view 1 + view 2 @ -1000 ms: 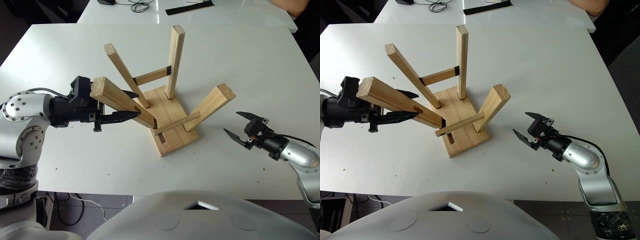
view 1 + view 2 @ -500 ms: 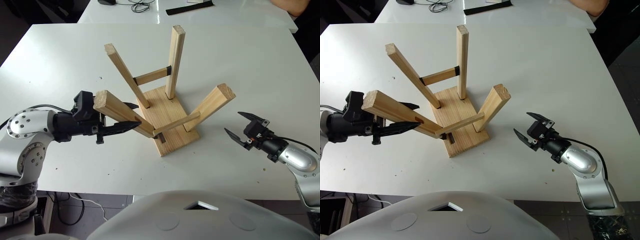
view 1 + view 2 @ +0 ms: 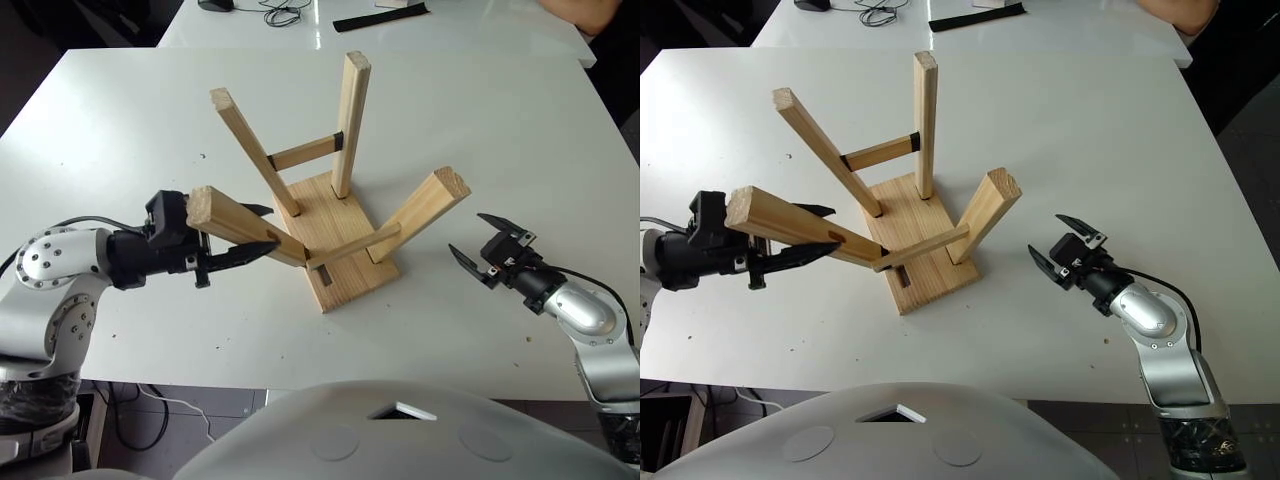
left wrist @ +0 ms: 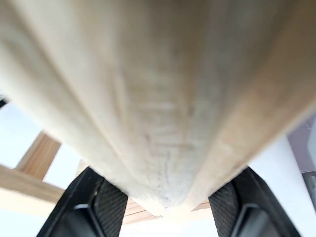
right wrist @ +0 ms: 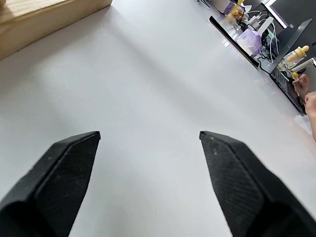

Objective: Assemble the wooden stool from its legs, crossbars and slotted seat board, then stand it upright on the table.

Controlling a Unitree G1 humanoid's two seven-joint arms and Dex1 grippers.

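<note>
Left jaws clamped on slanted stool leg [image 3: 235, 222], right jaws apart above white table [image 3: 500, 130]

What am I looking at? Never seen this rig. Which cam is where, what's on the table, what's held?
A humanoid robot with two arms, each ending in two fingers. The two wide pictures come from cameras in its head, looking down over the arms. The other two come from a camera on each wrist, looking out past that arm's fingers. On the white table a wooden stool sits upside down: seat board flat, legs pointing up. The left fingers are closed on one slanted leg; the left wrist picture shows it between them. The right fingers are open above bare table, holding nothing.
</note>
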